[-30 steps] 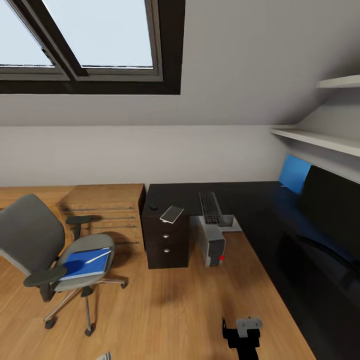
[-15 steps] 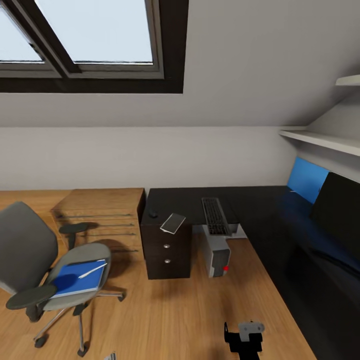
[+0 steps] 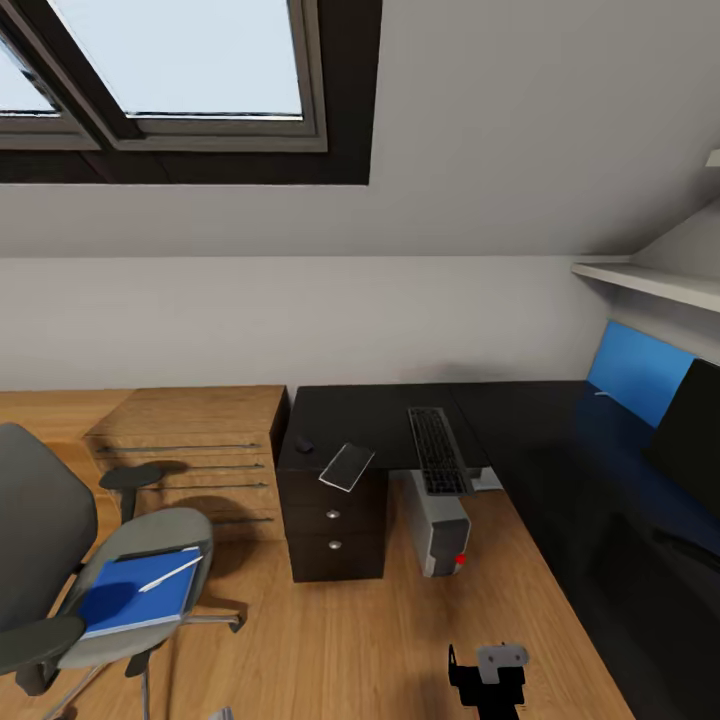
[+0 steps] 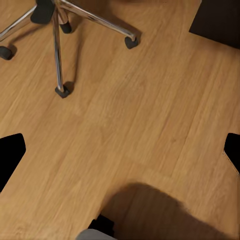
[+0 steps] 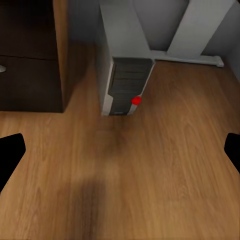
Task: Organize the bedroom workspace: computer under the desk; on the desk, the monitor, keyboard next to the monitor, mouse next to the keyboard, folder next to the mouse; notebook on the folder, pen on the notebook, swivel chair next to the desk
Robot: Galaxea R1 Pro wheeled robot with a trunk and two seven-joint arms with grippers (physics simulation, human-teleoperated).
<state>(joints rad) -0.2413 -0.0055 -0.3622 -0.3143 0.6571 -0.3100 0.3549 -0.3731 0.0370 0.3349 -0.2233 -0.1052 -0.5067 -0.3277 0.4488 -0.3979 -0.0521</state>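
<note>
Monitor (image 3: 690, 440) cut off right of desk (image 3: 370, 415); both grippers' fingertips spread apart, grasping nothing.

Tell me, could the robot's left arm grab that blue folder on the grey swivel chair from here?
Probably not yet: nothing blocks it, but the blue folder lies on the grey swivel chair across open wooden floor.

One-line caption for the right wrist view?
Computer tower standing on the wood floor beside dark drawers.
</note>
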